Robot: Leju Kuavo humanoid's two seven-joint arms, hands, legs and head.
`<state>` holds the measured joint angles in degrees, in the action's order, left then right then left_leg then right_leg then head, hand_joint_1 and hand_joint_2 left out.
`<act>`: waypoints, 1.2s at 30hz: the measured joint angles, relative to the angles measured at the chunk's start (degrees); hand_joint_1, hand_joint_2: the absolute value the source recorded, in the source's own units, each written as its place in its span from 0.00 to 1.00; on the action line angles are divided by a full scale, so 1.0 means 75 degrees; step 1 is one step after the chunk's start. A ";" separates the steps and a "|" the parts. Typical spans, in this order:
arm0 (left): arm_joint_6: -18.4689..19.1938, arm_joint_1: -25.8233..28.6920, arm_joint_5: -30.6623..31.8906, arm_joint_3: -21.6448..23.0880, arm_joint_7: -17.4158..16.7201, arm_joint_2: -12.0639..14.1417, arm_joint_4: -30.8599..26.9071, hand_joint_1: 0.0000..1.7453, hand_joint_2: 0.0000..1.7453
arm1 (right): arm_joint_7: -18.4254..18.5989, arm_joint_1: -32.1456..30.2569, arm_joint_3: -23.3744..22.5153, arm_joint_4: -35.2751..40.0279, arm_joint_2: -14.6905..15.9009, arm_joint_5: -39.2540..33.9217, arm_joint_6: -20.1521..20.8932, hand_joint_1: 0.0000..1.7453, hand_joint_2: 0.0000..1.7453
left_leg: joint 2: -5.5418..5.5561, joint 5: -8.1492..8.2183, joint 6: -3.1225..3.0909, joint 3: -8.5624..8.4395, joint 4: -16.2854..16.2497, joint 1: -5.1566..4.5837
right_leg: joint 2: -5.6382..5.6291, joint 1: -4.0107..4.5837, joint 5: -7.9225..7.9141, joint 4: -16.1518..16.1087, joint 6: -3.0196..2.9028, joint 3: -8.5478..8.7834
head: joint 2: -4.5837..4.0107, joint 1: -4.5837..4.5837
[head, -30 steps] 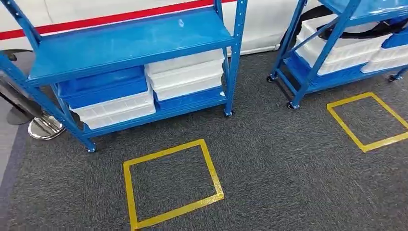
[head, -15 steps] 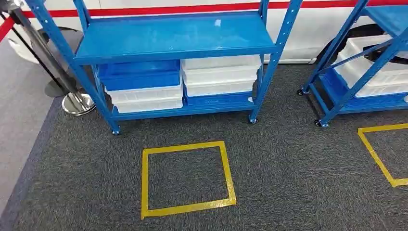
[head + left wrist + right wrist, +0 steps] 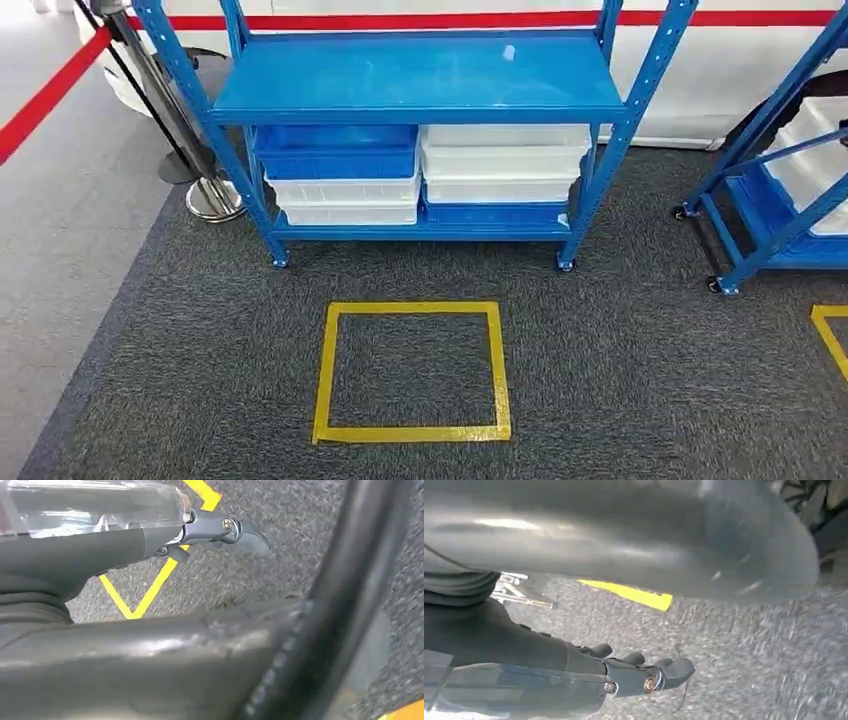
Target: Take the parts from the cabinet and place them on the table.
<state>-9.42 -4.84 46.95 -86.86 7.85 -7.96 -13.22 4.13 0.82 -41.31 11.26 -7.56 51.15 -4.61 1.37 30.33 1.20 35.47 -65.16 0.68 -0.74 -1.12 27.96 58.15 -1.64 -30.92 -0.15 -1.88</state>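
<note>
A blue shelf rack (image 3: 420, 75) on small wheels stands straight ahead in the head view. Its top shelf is bare. On the lower shelf sit a blue bin (image 3: 335, 150) stacked on white bins (image 3: 345, 198) at the left, and white bins (image 3: 505, 160) over a blue bin (image 3: 495, 213) at the right. What the bins hold is hidden. My left hand (image 3: 215, 532) hangs over the grey carpet, fingers loosely extended and holding nothing. My right hand (image 3: 639, 672) hangs the same way, fingers apart and empty.
A yellow taped square (image 3: 412, 433) marks the carpet in front of the rack. A second blue rack (image 3: 790, 200) with white bins stands at the right edge. A chrome stanchion (image 3: 190, 150) with a red belt (image 3: 50, 95) stands left of the rack.
The camera has turned and shifted: the rack and yellow square now sit centred and square-on, the second rack lies at the right edge, and the stanchion shows more fully.
</note>
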 joint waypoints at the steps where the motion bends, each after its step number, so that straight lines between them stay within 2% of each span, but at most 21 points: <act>1: 0.0000 -0.0012 0.0003 0.0000 0.0009 0.0000 0.0000 0.00 0.00 | 0.0012 -0.0017 -0.0024 0.0000 0.0000 -0.0012 -0.0006 0.00 0.00 | -0.0070 0.0294 0.0024 0.0312 -0.0657 0.0005 | 0.0053 0.0023 0.0023 0.0002 -0.0016 0.0000 | 0.0000 0.0000; 3: 0.0012 -0.0008 0.0023 0.0003 0.0012 -0.0003 0.0000 0.00 0.00 | 0.0018 -0.0035 -0.0070 0.0000 0.0000 -0.0026 -0.0003 0.00 0.00 | -0.0117 0.0471 0.0043 0.0725 -0.1497 0.0007 | 0.0126 0.0045 0.0085 0.0010 -0.0020 0.0016 | 0.0000 0.0003; 4: 0.0020 0.0007 0.0038 0.0009 0.0014 -0.0009 0.0000 0.00 0.00 | 0.0020 -0.0037 -0.0079 0.0000 0.0000 -0.0026 0.0012 0.00 0.00 | -0.0126 0.0287 0.0036 0.0671 -0.1380 0.0006 | 0.0158 0.0049 0.0112 0.0018 -0.0009 0.0054 | 0.0000 0.0000; 7: 0.0029 0.0032 0.0052 0.0026 0.0029 -0.0015 0.0000 0.00 0.00 | 0.0020 -0.0030 -0.0120 0.0000 -0.0003 -0.0029 0.0023 0.00 0.00 | -0.0184 -0.0654 -0.0073 -0.0262 0.0418 -0.0008 | 0.0241 0.0053 0.0231 0.0021 0.0049 0.0239 | 0.0000 0.0000; 10: 0.0032 0.0011 0.0052 0.0055 0.0035 -0.0029 0.0000 0.00 0.00 | 0.0020 -0.0014 -0.0129 0.0000 -0.0003 -0.0038 0.0038 0.00 0.00 | -0.0250 -0.0419 -0.0211 -0.0449 0.0868 -0.0095 | 0.0289 0.0088 0.0312 -0.0023 0.0205 0.0290 | 0.0000 0.0003; 13: 0.0032 0.0064 0.0052 0.0058 0.0038 -0.0053 0.0000 0.00 0.00 | 0.0023 0.0024 -0.0131 0.0000 0.0000 -0.0038 0.0052 0.00 0.00 | -0.0189 -0.0371 -0.0367 -0.0716 0.1016 -0.0033 | 0.0253 0.0066 0.0269 0.0219 0.0337 0.0356 | 0.0000 0.0003; 14: 0.0032 0.0065 0.0050 0.0058 0.0041 -0.0067 0.0000 0.00 0.00 | 0.0017 0.0015 -0.0134 0.0000 0.0003 -0.0035 0.0052 0.00 0.00 | -0.0194 -0.0344 -0.0417 -0.0814 0.1032 -0.0034 | 0.0178 0.0049 0.0325 0.0540 0.0358 0.0214 | 0.0000 0.0003; 17: 0.0032 0.0047 0.0047 0.0058 0.0041 -0.0087 0.0000 0.00 0.00 | 0.0017 0.0008 -0.0134 0.0000 0.0006 -0.0032 0.0055 0.00 0.00 | -0.0171 -0.0187 -0.0473 -0.0944 0.1032 -0.0042 | 0.0136 0.0041 0.0886 0.2061 0.0429 -0.0917 | 0.0000 0.0003; 19: 0.0038 0.0070 0.0047 0.0058 0.0041 -0.0087 0.0000 0.00 0.00 | 0.0015 -0.0022 -0.0134 0.0000 0.0006 -0.0029 0.0055 0.00 0.00 | -0.0127 -0.0036 -0.0451 -0.1124 0.1032 -0.0041 | 0.0136 0.0038 0.0939 0.2261 0.0472 -0.1331 | 0.0000 0.0003; 21: 0.0041 0.0083 0.0047 0.0058 0.0041 -0.0105 0.0000 0.00 0.00 | 0.0015 -0.0072 -0.0143 0.0000 0.0023 -0.0029 0.0055 0.00 0.00 | -0.0083 0.0156 -0.0417 -0.1389 0.1032 -0.0032 | 0.0136 0.0041 0.0414 0.1452 0.0435 -0.1237 | 0.0000 0.0006; 22: 0.0044 0.0083 0.0047 0.0058 0.0038 -0.0117 0.0000 0.00 0.00 | 0.0015 -0.0103 -0.0152 0.0000 0.0029 -0.0029 0.0055 0.00 0.00 | -0.0074 0.0272 -0.0392 -0.1507 0.1034 -0.0031 | 0.0134 0.0047 -0.0072 0.0860 0.0396 -0.1109 | 0.0000 0.0003; 23: 0.0044 0.0111 0.0047 0.0058 0.0038 -0.0134 0.0000 0.00 0.00 | 0.0015 -0.0154 -0.0164 -0.0003 0.0038 -0.0026 0.0055 0.00 0.00 | -0.0069 0.0383 -0.0359 -0.1575 0.1038 -0.0038 | 0.0132 0.0060 -0.0809 0.0343 0.0335 -0.1078 | 0.0000 0.0006; 26: 0.0044 0.0051 0.0047 0.0070 0.0032 -0.0143 0.0003 0.00 0.00 | 0.0009 -0.0096 -0.0178 -0.0006 0.0038 -0.0026 0.0055 0.00 0.00 | -0.0061 0.0522 -0.0192 -0.1923 0.1108 -0.0063 | 0.0108 0.0124 -0.0553 0.0329 0.0167 -0.0966 | 0.0000 0.0000; 27: 0.0044 0.0028 0.0050 0.0073 0.0032 -0.0143 0.0000 0.00 0.00 | 0.0009 -0.0100 -0.0178 -0.0006 0.0038 -0.0026 0.0058 0.00 0.00 | -0.0057 0.0416 -0.0147 -0.1903 0.1038 -0.0071 | 0.0106 0.0128 -0.0475 0.0300 0.0104 -0.0867 | 0.0000 0.0000; 29: 0.0058 0.0002 0.0058 0.0090 0.0052 -0.0143 0.0000 0.00 0.00 | 0.0006 -0.0102 -0.0181 -0.0006 0.0020 -0.0026 0.0122 0.00 0.00 | -0.0084 0.0137 -0.0097 -0.1552 0.0194 -0.0059 | 0.0121 0.0065 -0.0348 0.0164 0.0011 -0.0512 | 0.0000 0.0003; 30: 0.0082 -0.0007 0.0064 0.0105 0.0055 -0.0157 0.0006 0.00 0.00 | 0.0003 -0.0113 -0.0187 -0.0006 0.0023 -0.0026 0.0146 0.00 1.00 | -0.0109 0.0109 -0.0053 -0.1167 -0.0388 -0.0046 | 0.0136 0.0062 -0.0276 0.0133 -0.0033 -0.0391 | 0.0000 0.0000; 31: 0.0079 -0.0007 0.0085 0.0117 0.0058 -0.0160 0.0006 0.00 0.00 | -0.0006 -0.0092 -0.0187 -0.0006 0.0023 -0.0023 0.0160 0.00 1.00 | -0.0120 0.0295 -0.0022 -0.0778 -0.0840 -0.0032 | 0.0131 0.0063 -0.0195 0.0125 -0.0043 -0.0297 | 0.0000 0.0003; 32: 0.0079 0.0015 0.0087 0.0122 0.0058 -0.0160 0.0006 0.00 0.00 | -0.0026 -0.0077 -0.0187 -0.0006 0.0023 -0.0021 0.0172 0.00 0.00 | -0.0121 0.0674 0.0016 -0.0457 -0.1128 -0.0025 | 0.0121 0.0064 -0.0105 0.0123 -0.0051 -0.0196 | 0.0000 0.0000; 34: 0.0055 0.0026 0.0114 0.0149 0.0049 -0.0160 0.0006 0.00 0.00 | -0.0026 -0.0085 -0.0228 -0.0006 0.0023 -0.0125 0.0216 0.00 0.00 | -0.0126 0.1446 0.0024 -0.0020 -0.1184 -0.0011 | 0.0003 0.0063 0.0077 0.0131 -0.0030 0.0053 | 0.0000 0.0003; 35: 0.0024 0.0049 0.0114 0.0163 0.0032 -0.0160 0.0006 0.00 0.00 | -0.0023 -0.0082 -0.0285 -0.0006 0.0021 -0.0187 0.0216 0.00 0.00 | -0.0125 0.1465 0.0018 0.0070 -0.0969 -0.0007 | -0.0043 0.0063 0.0174 0.0130 -0.0020 0.0186 | 0.0000 0.0000; 36: 0.0006 0.0074 0.0114 0.0166 0.0029 -0.0160 0.0006 0.00 0.00 | -0.0023 -0.0080 -0.0318 -0.0006 0.0020 -0.0231 0.0216 0.00 0.00 | -0.0110 0.1148 -0.0005 0.0090 -0.0579 -0.0008 | -0.0106 0.0064 0.0270 0.0130 -0.0006 0.0322 | 0.0000 0.0003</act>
<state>-9.38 -4.28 47.80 -85.61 8.07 -9.16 -13.18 3.96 0.22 -43.69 11.21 -7.41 49.42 -2.99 0.54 38.94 1.16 36.14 -69.50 0.63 -1.54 -0.64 29.98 59.13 -1.69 -28.51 -0.15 -1.86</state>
